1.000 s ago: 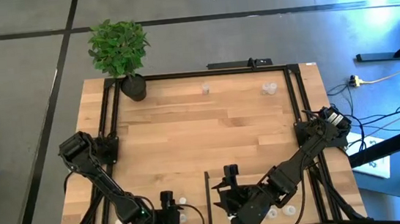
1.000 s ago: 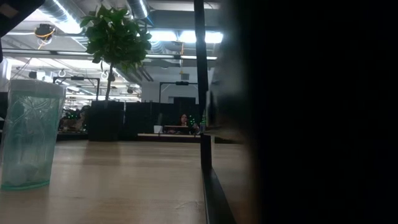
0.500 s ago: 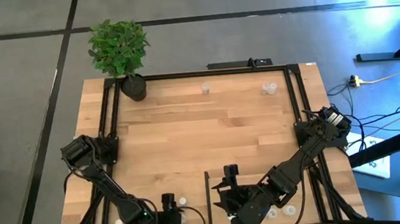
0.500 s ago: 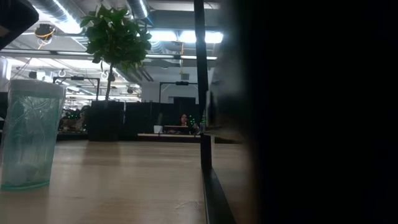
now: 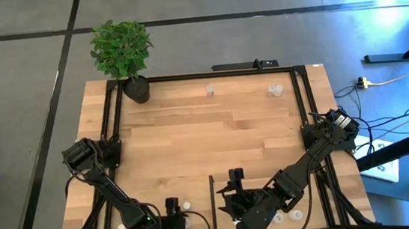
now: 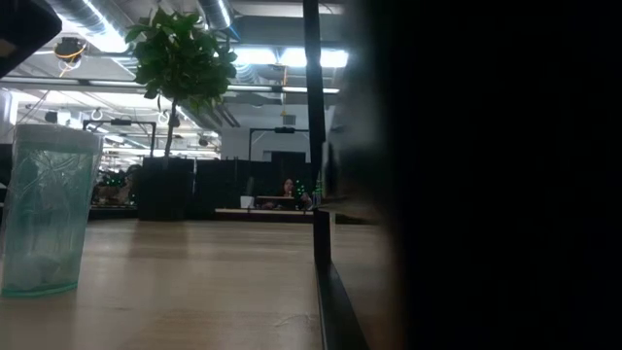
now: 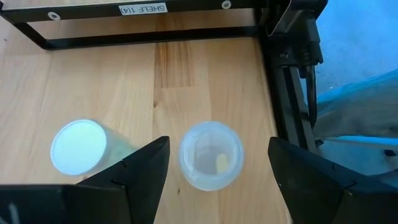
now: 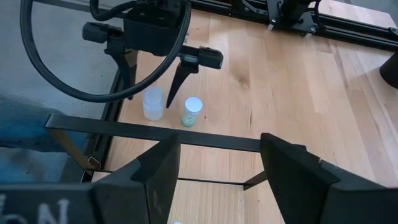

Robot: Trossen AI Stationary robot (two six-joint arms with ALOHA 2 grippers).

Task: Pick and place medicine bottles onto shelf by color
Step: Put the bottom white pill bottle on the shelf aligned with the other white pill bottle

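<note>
High view: both arms folded at the bench's [image 5: 207,137] near edge; potted plant [image 5: 122,51] at far left corner, three bottles along the far edge.

Low view: a dark mass blocks the right half; translucent bottle [image 6: 47,209] close at left.

Left wrist: left claw [image 7: 214,163] spread wide, straddling an uncapped clear bottle [image 7: 211,155]; white-capped bottle [image 7: 81,147] just beside.

Right wrist: right claw [image 8: 221,163] wide, empty, black rail beyond.

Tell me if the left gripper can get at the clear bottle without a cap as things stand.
Probably yes. The left gripper is open right over the uncapped clear bottle, which stands upright between its two fingers. The white-capped bottle stands beside it, outside the fingers, so nothing seems to block closing on it.
</note>
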